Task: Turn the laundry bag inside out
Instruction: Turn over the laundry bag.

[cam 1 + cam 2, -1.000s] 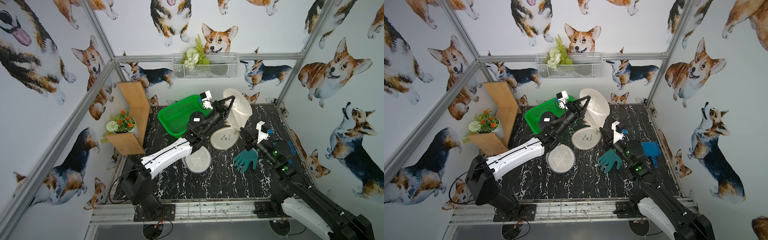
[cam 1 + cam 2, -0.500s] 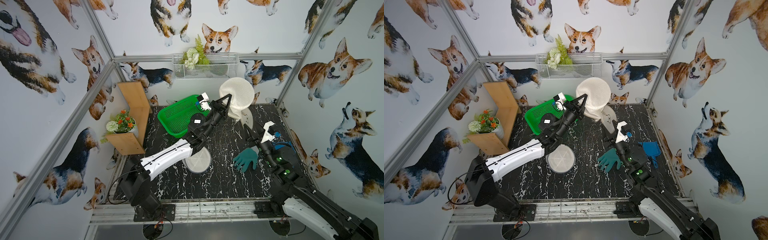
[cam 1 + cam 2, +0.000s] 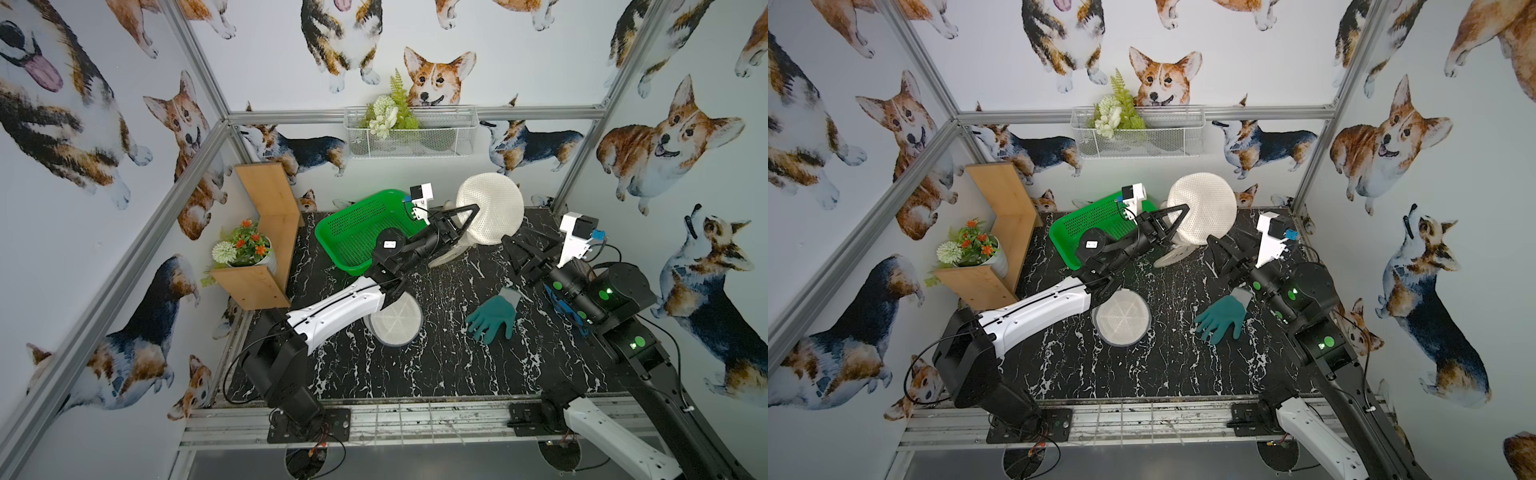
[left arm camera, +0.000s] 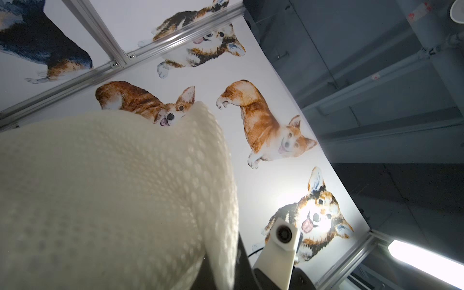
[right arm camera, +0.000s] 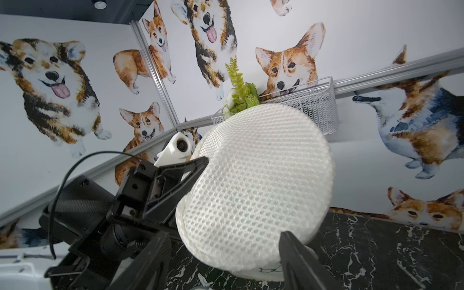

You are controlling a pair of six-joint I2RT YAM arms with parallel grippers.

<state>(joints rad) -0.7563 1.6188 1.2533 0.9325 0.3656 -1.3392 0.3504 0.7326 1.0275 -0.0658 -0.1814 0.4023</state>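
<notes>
Left tool (image 3: 473, 210) clamps the laundry bag (image 3: 494, 208) clear of the worktop (image 3: 436, 365), presumably so the right tool (image 5: 223, 236), jaws wide and empty, can reach it

Both top views sit high over the counter's (image 3: 415, 374) near edge, angled down toward the far edge. Wide, whole counter, nearly the same coverage. Left wrist view tilts steeply up, very close under the bag (image 4: 113, 200), facing wall and ceiling. Right wrist view looks up toward the far-left corner, close to the bag. Each catches the opposite unit: right wrist camera (image 4: 283, 234), left wrist camera (image 5: 181, 147).
</notes>
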